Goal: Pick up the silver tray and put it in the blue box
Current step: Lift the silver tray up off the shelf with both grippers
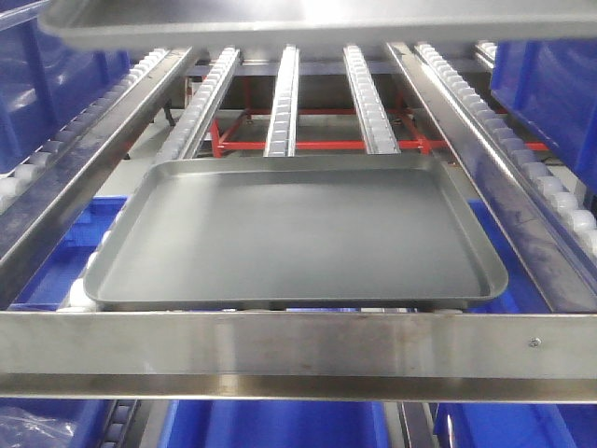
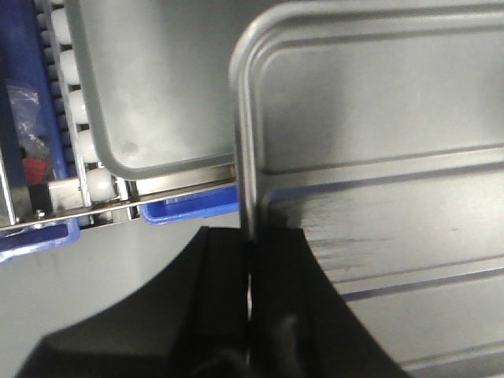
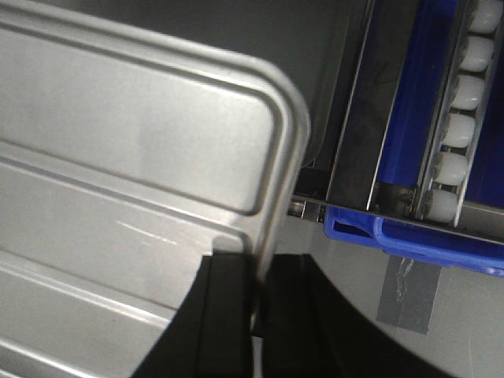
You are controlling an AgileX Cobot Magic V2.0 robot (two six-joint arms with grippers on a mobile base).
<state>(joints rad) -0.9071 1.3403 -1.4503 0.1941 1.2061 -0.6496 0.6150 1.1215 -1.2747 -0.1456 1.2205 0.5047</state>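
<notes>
Being rim-clamped between left fingers (image 2: 220, 291) and right fingers (image 3: 224, 307), the silver tray (image 2: 378, 157) was judged liable to slip if tilted.

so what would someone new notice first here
The silver tray, held in the air with the left gripper shut on one rim and the right gripper shut on the opposite rim. Next, the big grey tray lying flat on the roller rack, mid front view, with blue boxes beneath.
</notes>
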